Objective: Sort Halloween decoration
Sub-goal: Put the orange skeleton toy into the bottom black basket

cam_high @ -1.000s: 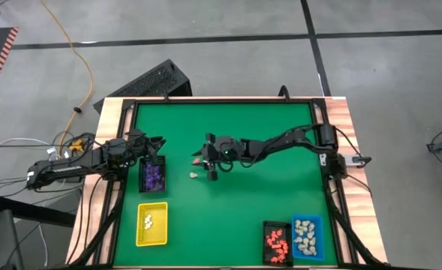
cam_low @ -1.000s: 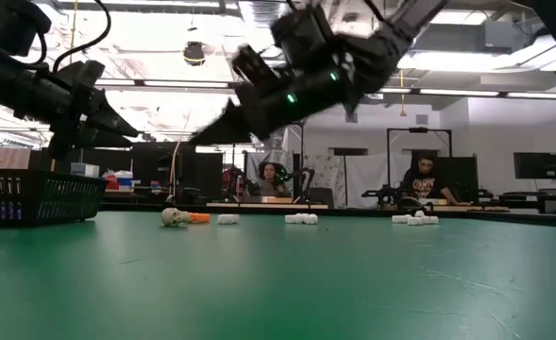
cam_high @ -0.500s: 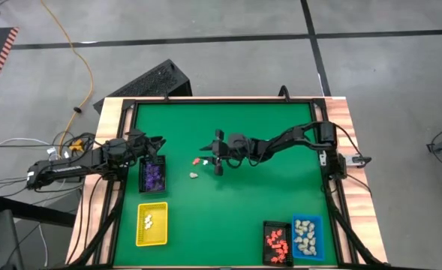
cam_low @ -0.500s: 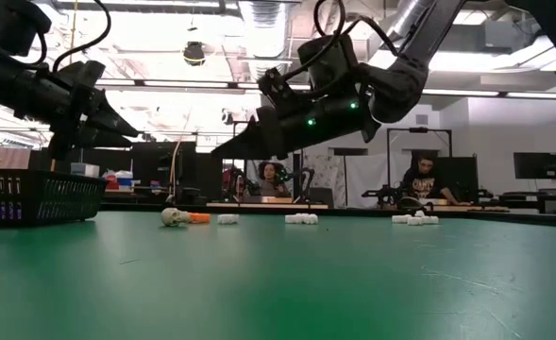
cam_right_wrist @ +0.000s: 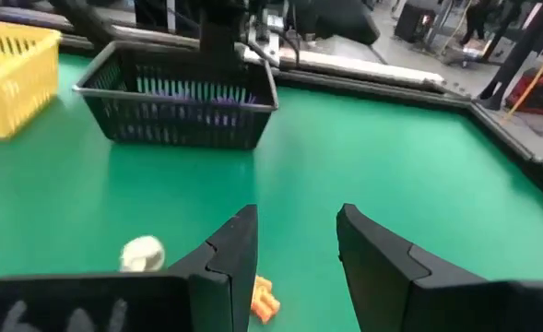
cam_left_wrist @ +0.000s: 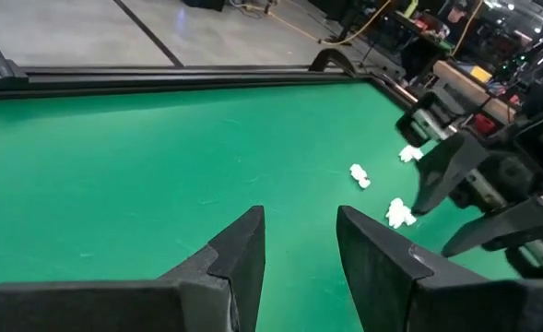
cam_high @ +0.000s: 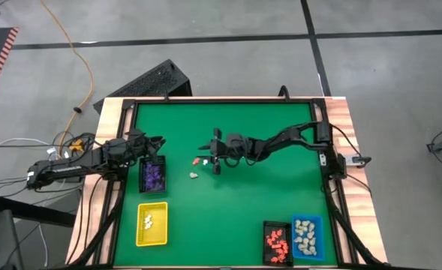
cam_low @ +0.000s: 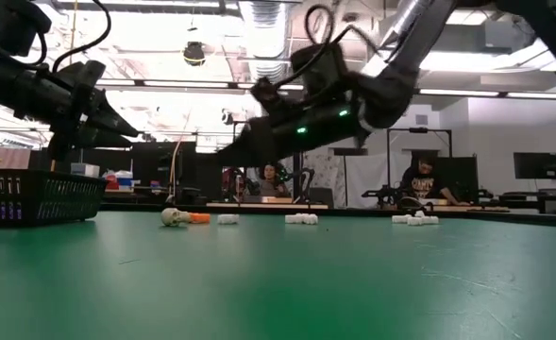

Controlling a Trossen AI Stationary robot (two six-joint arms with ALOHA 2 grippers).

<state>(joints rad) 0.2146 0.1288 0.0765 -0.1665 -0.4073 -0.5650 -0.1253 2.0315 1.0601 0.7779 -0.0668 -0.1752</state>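
Over the middle of the green table [cam_high: 266, 195], the right gripper [cam_high: 210, 152] hung above two loose figurines, its fingers apart and holding nothing.

Compared with a second before, the right arm had drawn its gripper back toward 3 o'clock and slightly toward 12 o'clock, away from the orange-red figurine [cam_high: 196, 160] and the cream-beige figurine [cam_high: 193, 175]; both lay where they had been, just toward 9 o'clock of the fingertips, the cream-beige one toward 6 o'clock of the orange-red one. The left gripper [cam_high: 157, 142] had not moved: it waited above the 12 o'clock end of the black tray [cam_high: 152, 175] of purple pieces, fingers apart and empty. Sorted figurines remained in the yellow tray [cam_high: 151, 224], the second black tray [cam_high: 276, 242] and the blue tray [cam_high: 307, 237].
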